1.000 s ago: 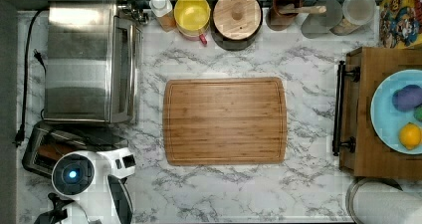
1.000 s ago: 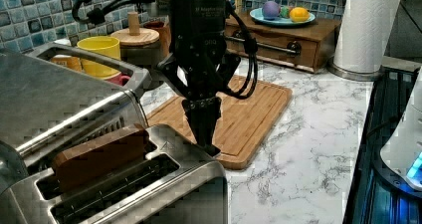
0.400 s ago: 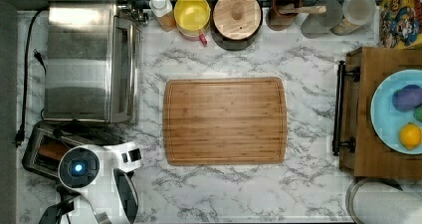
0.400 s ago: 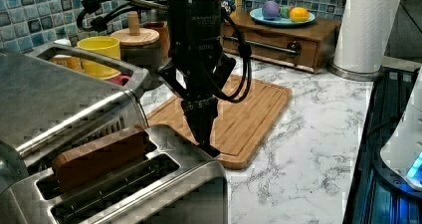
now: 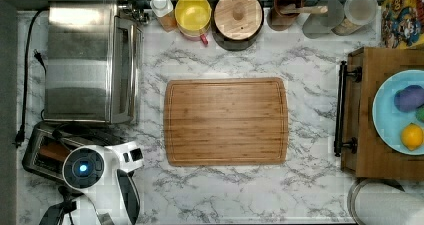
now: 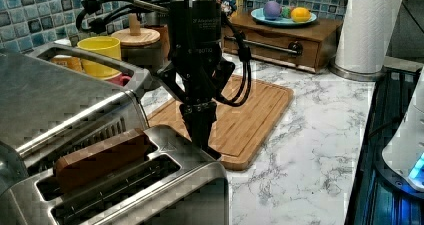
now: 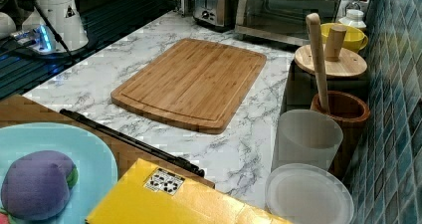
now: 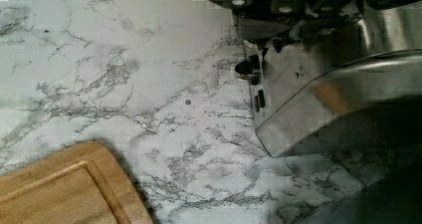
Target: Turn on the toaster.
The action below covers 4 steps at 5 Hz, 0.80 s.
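Your gripper (image 6: 201, 144) sits narrow at the toaster (image 6: 145, 185) end; press straight down on the lever, avoiding the board (image 6: 240, 116).

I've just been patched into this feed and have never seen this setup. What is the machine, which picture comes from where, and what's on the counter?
It is a single robot arm with a hand at its end. One picture looks straight down on the counter, two look across it from opposite ends, and one comes from a camera on the arm's wrist.

In the left view the hand reaches down at the far end of the toaster, a small steel box with a slice of bread standing in one slot. I cannot tell whether the hand is open or shut; nothing seems to be held.

Beside the toaster stands a larger toaster oven. A wooden cutting board lies in the middle of the marble counter. Along the tiled wall are a yellow mug and a lidded wooden jar. A blue plate of fruit sits on a wooden box.
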{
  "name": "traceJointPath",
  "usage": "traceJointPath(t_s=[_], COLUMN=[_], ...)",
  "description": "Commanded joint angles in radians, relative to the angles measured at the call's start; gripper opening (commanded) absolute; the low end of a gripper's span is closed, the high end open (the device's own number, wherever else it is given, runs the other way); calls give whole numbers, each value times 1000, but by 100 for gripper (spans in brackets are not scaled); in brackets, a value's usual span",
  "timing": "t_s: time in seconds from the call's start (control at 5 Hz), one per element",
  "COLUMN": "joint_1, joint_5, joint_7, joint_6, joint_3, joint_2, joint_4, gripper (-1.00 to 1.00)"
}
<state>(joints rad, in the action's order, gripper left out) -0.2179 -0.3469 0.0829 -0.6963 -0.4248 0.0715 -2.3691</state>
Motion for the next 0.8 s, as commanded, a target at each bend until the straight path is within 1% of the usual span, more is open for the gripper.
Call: traceJointPath(t_s=[0.2,0.4,0.6,0.8], joint_1=[-62,-102,-70,-75], joint_5=[86,89,34,-19], joint_7=[0,-17,-40,-57], joint_6=[35,61,-20,-129], joint_3=[-59,-25,-71,-104], joint_2=[-126,-186,-147,-122], joint_4=[-20,-45,-156,-264], gripper=[-100,-100,-100,-100])
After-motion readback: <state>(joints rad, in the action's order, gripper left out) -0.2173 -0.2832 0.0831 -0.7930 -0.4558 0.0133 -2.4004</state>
